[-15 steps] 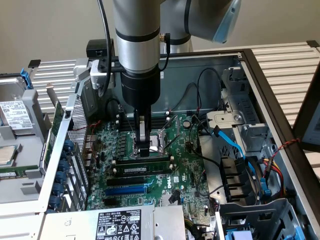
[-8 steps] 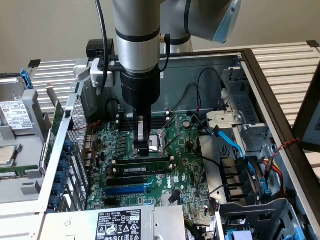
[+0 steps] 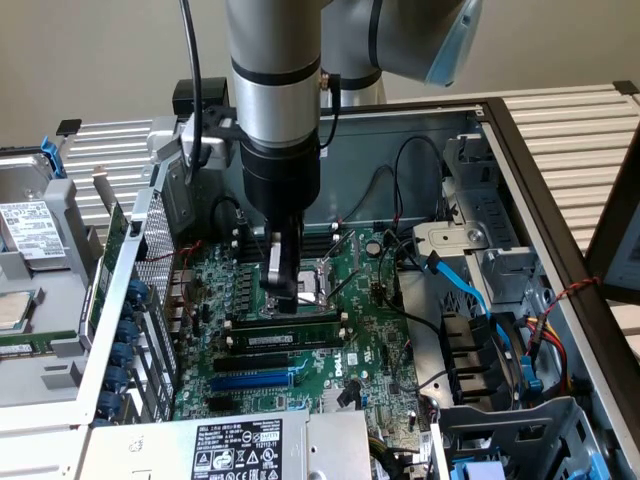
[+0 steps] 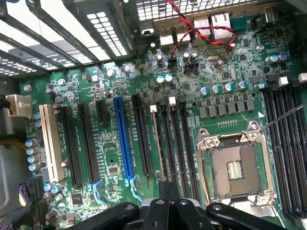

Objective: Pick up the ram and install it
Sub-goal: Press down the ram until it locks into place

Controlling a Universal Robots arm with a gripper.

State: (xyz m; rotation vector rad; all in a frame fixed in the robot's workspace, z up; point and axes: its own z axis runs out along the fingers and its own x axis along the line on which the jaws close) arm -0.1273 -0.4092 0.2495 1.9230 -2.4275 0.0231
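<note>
Overhead, the arm hangs straight down into the open case (image 3: 520, 150), and the gripper (image 3: 285, 300) sits just above the board (image 3: 370, 330), near its middle. Its fingers (image 3: 290, 285) are closed together; whether they still touch anything cannot be told.

Ram (image 3: 290, 340): lying flat-edged in a black slot just below the fingertips, next to the CPU socket (image 3: 335, 275), parallel to the other slots. Wrist view shows it edge-on as a thin stick (image 4: 156, 143) standing in the slot beside the black memory slots (image 4: 180, 143), with the socket (image 4: 235, 167) open and bare on their far side.

Blue slot (image 3: 255, 380) lies nearer the power supply (image 3: 240, 450) at the case's near edge; in the wrist view it runs alongside the ram (image 4: 123, 139).

Red-black wires (image 4: 201, 28) cross the board's port edge. Blue cable (image 3: 470, 290) runs along the drive-bay side.
</note>
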